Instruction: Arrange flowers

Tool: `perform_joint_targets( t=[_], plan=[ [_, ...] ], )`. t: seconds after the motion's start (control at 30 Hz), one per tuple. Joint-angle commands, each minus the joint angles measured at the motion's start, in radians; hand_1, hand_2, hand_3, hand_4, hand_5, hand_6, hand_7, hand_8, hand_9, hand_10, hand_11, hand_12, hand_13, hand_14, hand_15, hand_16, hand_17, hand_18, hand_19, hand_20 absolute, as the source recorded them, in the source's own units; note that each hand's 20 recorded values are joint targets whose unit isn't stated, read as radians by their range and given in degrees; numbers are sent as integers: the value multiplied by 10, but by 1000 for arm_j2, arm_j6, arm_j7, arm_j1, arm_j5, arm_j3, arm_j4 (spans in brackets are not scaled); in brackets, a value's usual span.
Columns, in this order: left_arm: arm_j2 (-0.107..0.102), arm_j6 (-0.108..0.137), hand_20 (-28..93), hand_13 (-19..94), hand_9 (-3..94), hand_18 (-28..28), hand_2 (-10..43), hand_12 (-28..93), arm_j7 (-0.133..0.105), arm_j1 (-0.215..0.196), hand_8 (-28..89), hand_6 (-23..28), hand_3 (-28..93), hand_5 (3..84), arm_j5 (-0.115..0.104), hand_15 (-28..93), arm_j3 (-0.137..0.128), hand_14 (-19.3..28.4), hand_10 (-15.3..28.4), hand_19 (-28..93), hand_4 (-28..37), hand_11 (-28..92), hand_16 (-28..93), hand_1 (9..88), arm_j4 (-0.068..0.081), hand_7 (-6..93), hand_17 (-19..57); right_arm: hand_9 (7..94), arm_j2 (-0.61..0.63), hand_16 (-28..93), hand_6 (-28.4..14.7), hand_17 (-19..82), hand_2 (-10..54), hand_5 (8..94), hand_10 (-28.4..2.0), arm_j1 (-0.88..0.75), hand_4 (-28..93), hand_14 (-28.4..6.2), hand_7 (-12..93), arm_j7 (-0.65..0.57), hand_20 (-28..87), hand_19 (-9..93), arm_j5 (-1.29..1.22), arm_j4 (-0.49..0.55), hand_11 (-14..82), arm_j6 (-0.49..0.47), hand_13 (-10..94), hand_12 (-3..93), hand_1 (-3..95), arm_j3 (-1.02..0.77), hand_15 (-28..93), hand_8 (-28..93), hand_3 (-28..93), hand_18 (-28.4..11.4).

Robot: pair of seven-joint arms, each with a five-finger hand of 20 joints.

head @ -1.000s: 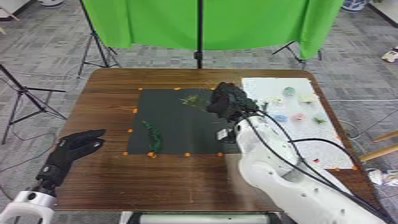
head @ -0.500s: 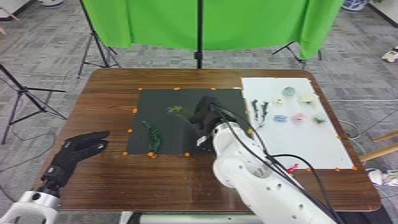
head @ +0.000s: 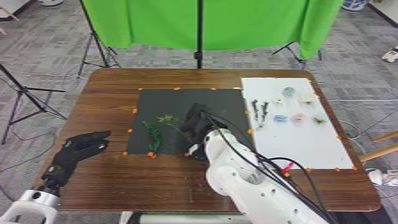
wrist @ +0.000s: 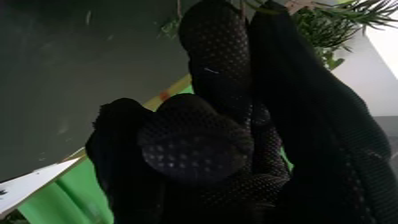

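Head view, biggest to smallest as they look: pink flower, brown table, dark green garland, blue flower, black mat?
1. Brown table
2. Black mat
3. Dark green garland
Pink flower and blue flower: smallest, too alike to rank.

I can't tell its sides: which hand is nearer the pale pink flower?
Right. The right hand is over the dark mat, left of the flower; the left hand is beyond the mat's left edge.
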State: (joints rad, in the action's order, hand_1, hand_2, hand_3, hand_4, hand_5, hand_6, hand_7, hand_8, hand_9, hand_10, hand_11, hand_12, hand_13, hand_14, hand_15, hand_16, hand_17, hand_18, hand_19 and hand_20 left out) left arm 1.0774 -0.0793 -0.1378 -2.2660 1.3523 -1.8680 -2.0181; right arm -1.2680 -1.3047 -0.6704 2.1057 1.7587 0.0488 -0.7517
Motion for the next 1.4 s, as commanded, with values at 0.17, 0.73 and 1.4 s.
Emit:
perform_joint_targets(
  t=[0.17, 0.73, 1.4],
  plan=[
    [2, -23, 231, 397, 486, 144, -95, 148, 23, -10, -52, 36, 649, 498, 4, 198, -5, 187, 137, 120, -149, 185, 22, 300, 2, 137, 90, 937, 8, 236, -30, 712, -95, 830, -118, -36, -117, -12, 257, -8, 509, 932, -2, 29, 311, -35, 937, 238, 590, 14, 612, 201, 512, -108],
    [7, -30, 232, 399, 489, 143, -95, 146, 25, -12, -61, 38, 672, 501, 5, 190, -9, 182, 134, 112, -171, 193, 24, 307, 0, 154, 92, 937, 1, 224, -31, 720, -95, 837, -119, -99, -129, -5, 256, -17, 484, 932, 31, 30, 332, 23, 937, 226, 596, -99, 618, 201, 524, -99],
    [11, -35, 232, 401, 490, 142, -95, 146, 30, -15, -63, 35, 689, 502, 7, 181, -12, 178, 130, 106, -183, 196, 25, 315, -2, 166, 93, 937, -5, 217, -32, 725, -95, 834, -118, -68, -112, -3, 264, -9, 462, 932, -110, 42, 338, 15, 937, 223, 576, -53, 617, 195, 522, -90]
  ],
)
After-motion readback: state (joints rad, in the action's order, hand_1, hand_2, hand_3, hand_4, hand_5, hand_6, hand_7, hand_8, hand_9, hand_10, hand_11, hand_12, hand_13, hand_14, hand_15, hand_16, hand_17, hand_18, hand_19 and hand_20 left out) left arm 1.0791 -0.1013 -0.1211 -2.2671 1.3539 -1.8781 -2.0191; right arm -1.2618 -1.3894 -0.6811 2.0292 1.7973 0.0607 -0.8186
